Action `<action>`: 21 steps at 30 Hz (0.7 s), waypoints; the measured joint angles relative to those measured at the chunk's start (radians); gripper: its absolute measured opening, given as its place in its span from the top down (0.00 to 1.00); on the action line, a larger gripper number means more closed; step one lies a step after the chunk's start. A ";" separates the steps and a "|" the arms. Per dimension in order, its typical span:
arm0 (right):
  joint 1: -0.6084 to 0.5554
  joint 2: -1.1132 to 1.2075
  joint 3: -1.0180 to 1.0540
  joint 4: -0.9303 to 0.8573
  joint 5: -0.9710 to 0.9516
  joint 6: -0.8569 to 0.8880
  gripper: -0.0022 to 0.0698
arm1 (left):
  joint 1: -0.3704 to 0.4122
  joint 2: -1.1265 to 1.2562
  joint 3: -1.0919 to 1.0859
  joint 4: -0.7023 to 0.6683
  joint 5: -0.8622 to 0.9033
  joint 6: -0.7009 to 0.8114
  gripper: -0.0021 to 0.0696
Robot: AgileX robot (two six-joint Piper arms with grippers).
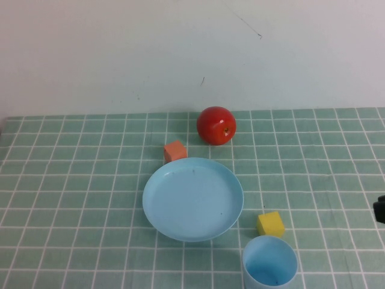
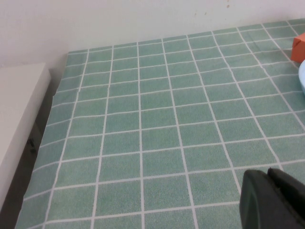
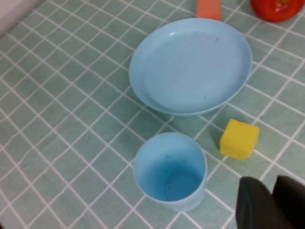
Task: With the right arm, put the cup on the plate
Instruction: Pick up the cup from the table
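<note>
The light blue cup [image 1: 269,263] stands upright and empty at the table's front edge, right of centre. The light blue plate [image 1: 157,198] lies in the middle, to the cup's left and further back. In the right wrist view the cup [image 3: 170,171] stands close to the plate [image 3: 190,64]. My right gripper [image 3: 272,183] is shut and empty, beside the cup and apart from it. A dark bit of the right arm [image 1: 380,209] shows at the high view's right edge. My left gripper [image 2: 268,172] is shut and empty above bare cloth at the far left.
A yellow cube [image 1: 271,224] sits between cup and plate, just behind the cup. An orange cube [image 1: 174,152] touches the plate's far rim. A red apple [image 1: 216,125] stands behind it near the white wall. A green checked cloth [image 1: 72,198] covers the table.
</note>
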 joint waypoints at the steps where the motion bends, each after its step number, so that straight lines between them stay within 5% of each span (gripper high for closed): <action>1: 0.006 0.013 0.000 0.012 0.011 -0.020 0.85 | 0.000 0.000 0.000 0.000 0.000 0.000 0.97; 15: 0.360 0.161 -0.089 -0.006 -0.135 -0.063 0.85 | 0.000 0.000 0.000 0.000 0.000 0.000 0.98; 21: 0.483 0.314 -0.260 -0.306 -0.047 0.132 0.61 | 0.000 0.000 0.000 0.000 0.000 0.000 0.98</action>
